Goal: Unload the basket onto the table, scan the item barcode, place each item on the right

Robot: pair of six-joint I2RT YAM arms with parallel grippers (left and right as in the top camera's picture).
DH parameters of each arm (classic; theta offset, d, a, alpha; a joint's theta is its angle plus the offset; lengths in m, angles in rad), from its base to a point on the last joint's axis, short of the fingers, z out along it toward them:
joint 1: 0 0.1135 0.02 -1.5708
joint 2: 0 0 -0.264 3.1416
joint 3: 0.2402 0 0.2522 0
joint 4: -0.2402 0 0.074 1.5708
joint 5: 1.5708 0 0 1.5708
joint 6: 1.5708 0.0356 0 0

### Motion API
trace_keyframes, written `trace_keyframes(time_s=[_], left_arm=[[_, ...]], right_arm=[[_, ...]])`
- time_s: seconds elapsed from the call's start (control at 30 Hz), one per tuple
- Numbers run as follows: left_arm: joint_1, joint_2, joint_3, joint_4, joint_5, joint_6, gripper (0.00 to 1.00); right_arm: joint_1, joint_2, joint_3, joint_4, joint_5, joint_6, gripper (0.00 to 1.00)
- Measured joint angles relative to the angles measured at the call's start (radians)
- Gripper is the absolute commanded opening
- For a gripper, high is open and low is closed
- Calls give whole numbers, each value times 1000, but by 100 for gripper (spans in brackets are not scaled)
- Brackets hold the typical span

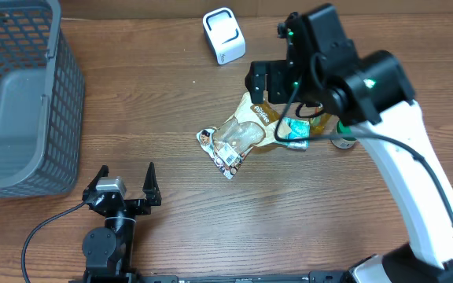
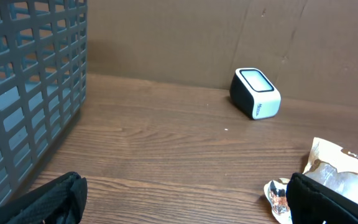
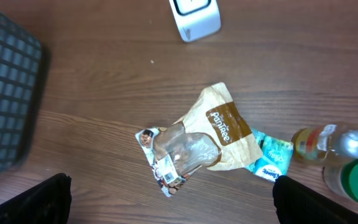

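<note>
Right hand, spread wide, hovers over snack bags; left hand wide near basket.

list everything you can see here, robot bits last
table: 1, brown wood, under everything
basket: 1, grey mesh, far left
scanner: 1, white, back centre
snack bag: 1, tan and clear, mid-table
packet: 1, teal, at the bag's right side
bottles: 2, one yellowish with silver cap, one green-capped, right of the packet
left tool: 1, black, open and empty, front left
right tool: 1, black on a white arm, open and empty, above the bag
</note>
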Motion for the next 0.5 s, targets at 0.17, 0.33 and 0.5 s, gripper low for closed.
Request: trace_keyframes(time_s=[0.17,0.33,0.5], left_arm=[[0,0,0,0,0,0,100],[0,0,0,0,0,0,100],[0,0,0,0,0,0,100]], right_arm=[[0,-70,0,0,6,-1,100],[-2,-155,0,-61,38,0,100],[-2,-232,0,-157,51,16,100]])
